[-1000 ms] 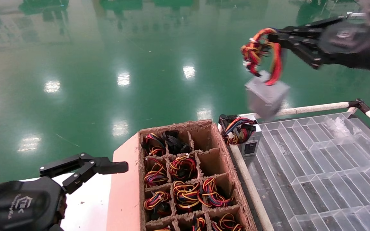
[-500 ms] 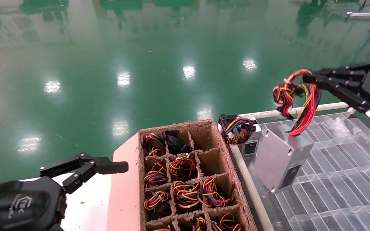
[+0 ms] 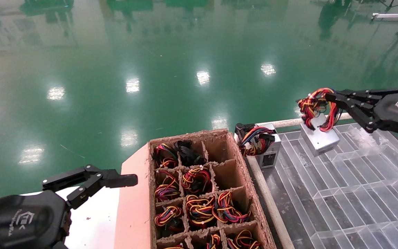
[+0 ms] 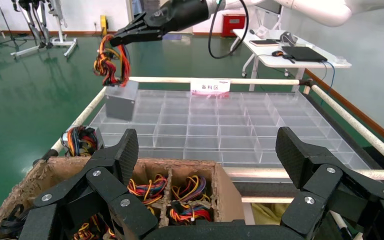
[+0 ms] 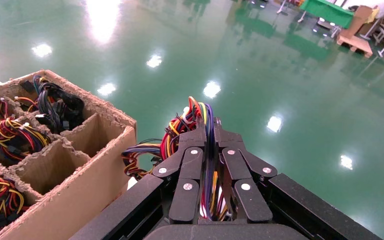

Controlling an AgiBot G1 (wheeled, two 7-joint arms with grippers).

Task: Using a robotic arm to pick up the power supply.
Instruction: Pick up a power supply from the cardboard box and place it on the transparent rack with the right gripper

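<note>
Power supply (image 3: pixel 320 138) lowered; right gripper (image 3: pixel 330 97) holds wires

The right gripper (image 3: pixel 330 96) is reaching in from the right edge and clamping the red, orange and yellow wire bundle (image 3: pixel 314 103) of the power supply (image 3: pixel 319 137), whose grey box is hanging below the wires and sitting at the far end of the clear partitioned tray (image 3: pixel 358 186). A second grey unit (image 3: pixel 267 152) with its own wires is lying at the tray's far-left corner, just beside the brown cardboard divider box (image 3: pixel 199 193), whose cells are holding more coiled wires. The left gripper (image 3: pixel 116 178) is hovering low at the left with fingers spread apart, beside the divider box.
</note>
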